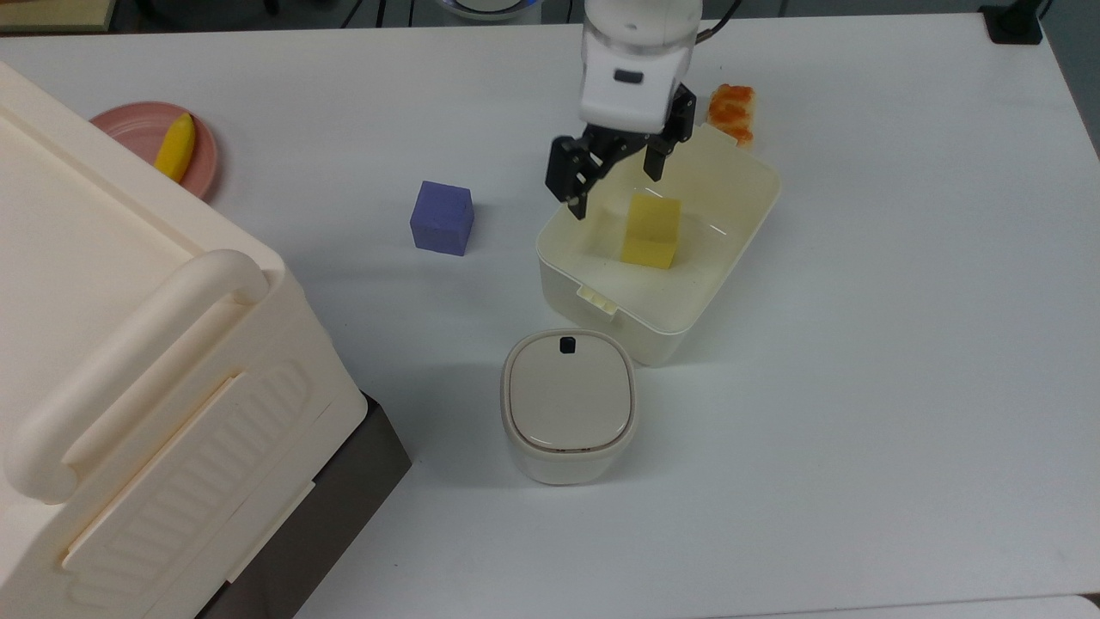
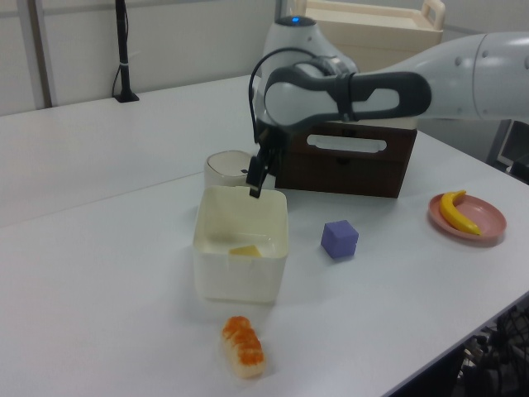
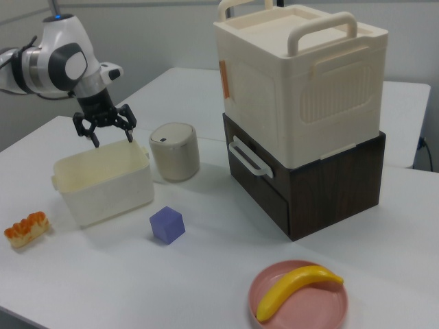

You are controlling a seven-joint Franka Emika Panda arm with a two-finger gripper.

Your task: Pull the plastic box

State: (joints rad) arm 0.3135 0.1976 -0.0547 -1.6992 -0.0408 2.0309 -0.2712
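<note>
The plastic box, a lidless cream-white tub, stands mid-table with a yellow block inside it. My gripper hangs open just above the box's far-left rim in the top view, touching nothing, with nothing between its black fingers. In the right view the gripper spreads its fingers over the box's back edge. The left view has the gripper above the box's far rim.
A small bin with a cream lid sits close in front of the box. A purple cube lies to the top view's left, a sushi piece behind the box. A large cream crate and a pink plate with a banana occupy the left.
</note>
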